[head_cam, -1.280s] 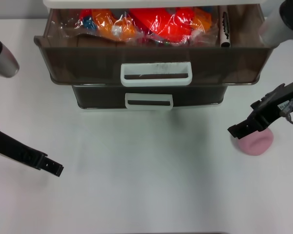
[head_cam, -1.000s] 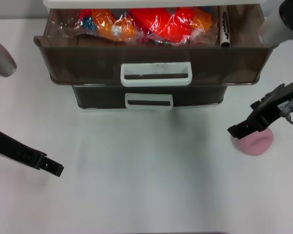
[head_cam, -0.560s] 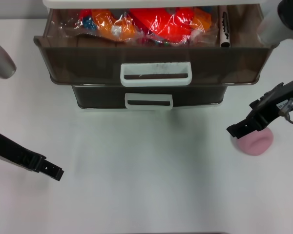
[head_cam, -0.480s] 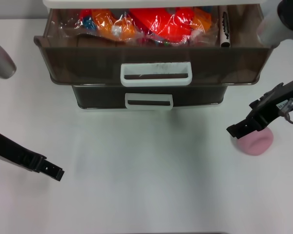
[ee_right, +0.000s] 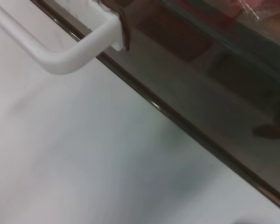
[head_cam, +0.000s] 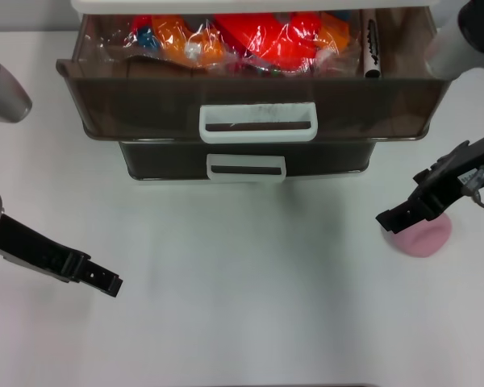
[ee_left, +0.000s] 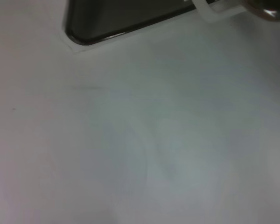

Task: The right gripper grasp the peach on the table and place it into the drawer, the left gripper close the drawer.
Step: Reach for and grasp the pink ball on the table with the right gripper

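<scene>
Jaws, right gripper point(head_cam: 392, 218): over the near-left edge of the peach; open or closed cannot be told.
Jaws, left gripper point(head_cam: 110, 284): low over the bare surface point(head_cam: 242, 274) at left, well apart from the peach; state cannot be told.
Peach point(head_cam: 423, 235): pale pink, smooth, round, slightly flattened.
Peach position: on the surface at right, front-right of the drawer.
Drawer point(head_cam: 254, 97): pulled out, smoky-brown, white scuffed handle point(head_cam: 258, 122), red and orange wrapped items point(head_cam: 242, 39) inside.
</scene>
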Robot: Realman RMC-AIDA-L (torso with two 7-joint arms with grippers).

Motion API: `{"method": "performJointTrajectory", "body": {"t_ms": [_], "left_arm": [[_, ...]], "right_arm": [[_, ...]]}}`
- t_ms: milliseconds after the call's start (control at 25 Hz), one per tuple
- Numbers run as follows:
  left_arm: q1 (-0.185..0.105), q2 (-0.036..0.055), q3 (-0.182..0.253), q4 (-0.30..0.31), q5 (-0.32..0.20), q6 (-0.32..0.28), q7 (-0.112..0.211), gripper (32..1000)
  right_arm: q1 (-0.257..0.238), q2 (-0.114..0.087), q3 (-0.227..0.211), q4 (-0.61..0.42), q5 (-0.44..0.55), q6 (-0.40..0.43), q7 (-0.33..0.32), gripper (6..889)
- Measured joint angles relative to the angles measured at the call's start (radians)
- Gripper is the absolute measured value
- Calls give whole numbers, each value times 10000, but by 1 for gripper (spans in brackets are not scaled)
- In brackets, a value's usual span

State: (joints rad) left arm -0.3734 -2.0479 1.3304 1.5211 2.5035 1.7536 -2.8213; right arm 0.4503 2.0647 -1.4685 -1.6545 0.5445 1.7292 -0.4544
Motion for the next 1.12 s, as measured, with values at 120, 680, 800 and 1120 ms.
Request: {"method": "performJointTrajectory", "body": {"t_ms": [120,680,800,1120], "left_arm": [[14,0,32,198,14,-1,-116,857],[7,29,-124,250,30,-61,-83,856],[1,31,-127,248,29,-71,-76,857],[-96,31,-127,132,44,-113,-73,856]], "right_arm": [[-71,0,36,-141,1,67,2,862],[-594,-50,2734,-342,-77,659,-946,861],[-523,-128,3124,326,-89,629,-1277,861],[286,-365,3547,2901,-256,-216,-1979,863]]}}
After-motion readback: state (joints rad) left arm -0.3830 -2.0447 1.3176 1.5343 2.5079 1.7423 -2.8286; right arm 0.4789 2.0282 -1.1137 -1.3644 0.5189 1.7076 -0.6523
